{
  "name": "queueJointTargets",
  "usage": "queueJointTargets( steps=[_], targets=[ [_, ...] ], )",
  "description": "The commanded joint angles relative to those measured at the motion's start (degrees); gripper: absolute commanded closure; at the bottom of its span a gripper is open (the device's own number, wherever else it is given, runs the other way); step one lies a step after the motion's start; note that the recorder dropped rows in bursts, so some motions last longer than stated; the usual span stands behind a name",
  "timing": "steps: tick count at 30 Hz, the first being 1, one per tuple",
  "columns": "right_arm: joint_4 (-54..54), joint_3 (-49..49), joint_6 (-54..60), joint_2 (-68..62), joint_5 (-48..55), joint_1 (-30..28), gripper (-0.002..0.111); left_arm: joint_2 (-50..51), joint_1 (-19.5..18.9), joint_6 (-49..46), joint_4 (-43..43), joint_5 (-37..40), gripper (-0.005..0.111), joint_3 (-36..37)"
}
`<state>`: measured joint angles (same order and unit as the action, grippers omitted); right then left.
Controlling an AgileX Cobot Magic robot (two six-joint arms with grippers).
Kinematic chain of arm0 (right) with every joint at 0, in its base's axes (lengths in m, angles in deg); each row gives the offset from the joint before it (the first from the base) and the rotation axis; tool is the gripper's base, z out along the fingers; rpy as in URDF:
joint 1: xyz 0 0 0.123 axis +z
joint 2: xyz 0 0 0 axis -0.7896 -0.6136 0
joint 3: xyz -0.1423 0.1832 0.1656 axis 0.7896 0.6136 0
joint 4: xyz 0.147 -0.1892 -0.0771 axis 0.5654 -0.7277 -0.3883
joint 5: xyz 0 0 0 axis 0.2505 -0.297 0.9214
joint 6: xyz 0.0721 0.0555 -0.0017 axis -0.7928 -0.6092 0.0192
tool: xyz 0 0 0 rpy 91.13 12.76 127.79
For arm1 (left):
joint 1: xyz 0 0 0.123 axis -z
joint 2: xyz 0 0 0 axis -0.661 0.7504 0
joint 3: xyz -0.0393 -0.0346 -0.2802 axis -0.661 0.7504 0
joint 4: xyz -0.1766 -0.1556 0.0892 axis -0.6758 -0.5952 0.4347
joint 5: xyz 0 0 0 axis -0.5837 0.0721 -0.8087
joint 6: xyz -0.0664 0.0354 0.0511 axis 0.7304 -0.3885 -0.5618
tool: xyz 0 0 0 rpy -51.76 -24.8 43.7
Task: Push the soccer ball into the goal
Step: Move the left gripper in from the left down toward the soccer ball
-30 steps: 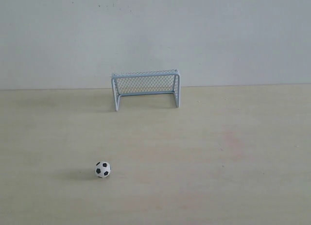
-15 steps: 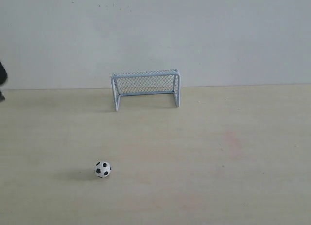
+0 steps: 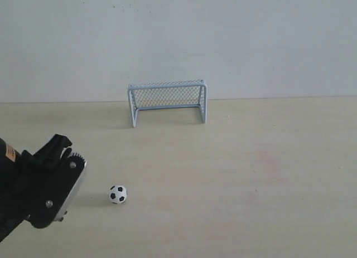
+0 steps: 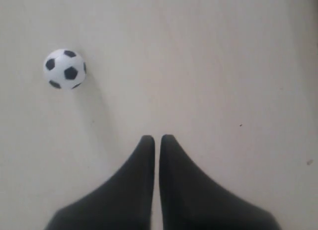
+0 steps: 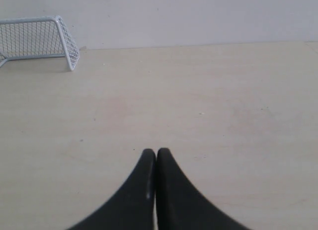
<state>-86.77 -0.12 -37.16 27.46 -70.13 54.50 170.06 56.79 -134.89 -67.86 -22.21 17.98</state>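
The soccer ball (image 3: pixel 117 194), white with black patches, rests on the pale wooden table in the left foreground. The goal (image 3: pixel 167 101), pale blue frame with mesh netting, stands at the back by the wall, its mouth facing the front. My left arm (image 3: pixel 44 185) hangs just left of the ball. In the left wrist view my left gripper (image 4: pixel 156 138) is shut and empty, and the soccer ball (image 4: pixel 64 69) lies apart from its tips, off to one side. My right gripper (image 5: pixel 156 150) is shut and empty, with the goal (image 5: pixel 37 36) far off.
The pale wooden table (image 3: pixel 251 174) runs back to a plain white wall (image 3: pixel 251 40) right behind the goal. A faint pinkish stain (image 3: pixel 266 160) marks the table on the right. The right arm does not show in the exterior view.
My left arm has come into the exterior view from the left edge and now hangs just left of the ball. The ball and the goal have not moved.
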Motion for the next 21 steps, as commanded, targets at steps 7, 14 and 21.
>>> queueJointTargets(
  steps=[7, 14, 21],
  targets=[
    [0.05, 0.02, 0.24, 0.27, -0.26, -0.08, 0.108, 8.07, 2.00, -1.62, 8.55, 2.10, 0.102, -3.44],
    [0.05, 0.02, 0.24, 0.27, -0.26, -0.08, 0.108, 13.31, 2.00, -1.62, 9.57, 2.37, 0.102, -7.62],
    [0.05, 0.02, 0.24, 0.27, -0.26, -0.08, 0.108, 16.49, 2.00, -1.62, 7.39, 2.95, 0.102, -12.05]
  ],
)
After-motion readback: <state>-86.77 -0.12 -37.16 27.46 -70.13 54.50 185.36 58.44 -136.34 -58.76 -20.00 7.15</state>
